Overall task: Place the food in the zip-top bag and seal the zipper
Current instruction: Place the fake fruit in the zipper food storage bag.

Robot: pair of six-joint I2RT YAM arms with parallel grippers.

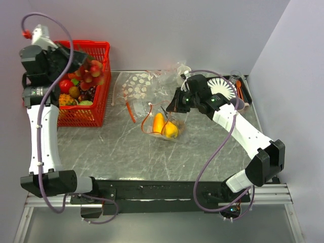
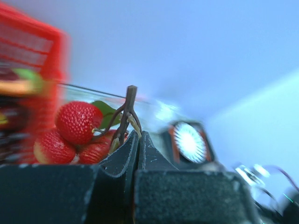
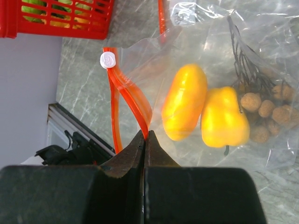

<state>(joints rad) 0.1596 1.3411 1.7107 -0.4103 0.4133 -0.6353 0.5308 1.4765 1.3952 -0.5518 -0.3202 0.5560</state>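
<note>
1. Where your right gripper (image 3: 145, 136) meets the bag, its jaws are pressed fully together, pinching the thin orange-red zipper strip (image 3: 131, 100) at the mouth of the plain clear plastic zip-top bag (image 3: 210, 56).
2. Just up the strip from that pinch, you can see a small white round tab (image 3: 108, 60).
3. Inside the bag lie a yellow oval fruit (image 3: 184, 102) touching a yellow bell pepper (image 3: 225, 119), with a bunch of small brown round fruits (image 3: 264, 105) on dark stems beside them.
4. You find the bag near the middle of the grey marbled table (image 1: 116, 152), close to a clear bag printed with white dots (image 1: 135, 87).
5. Your left gripper (image 2: 138, 136) is closed too, clamped on the brown woody stem (image 2: 129, 105) of a cluster of red bumpy berries (image 2: 76, 122).
6. That cluster hangs above the red plastic mesh basket (image 1: 98, 109) of mixed fruit at the table's far left.
</note>
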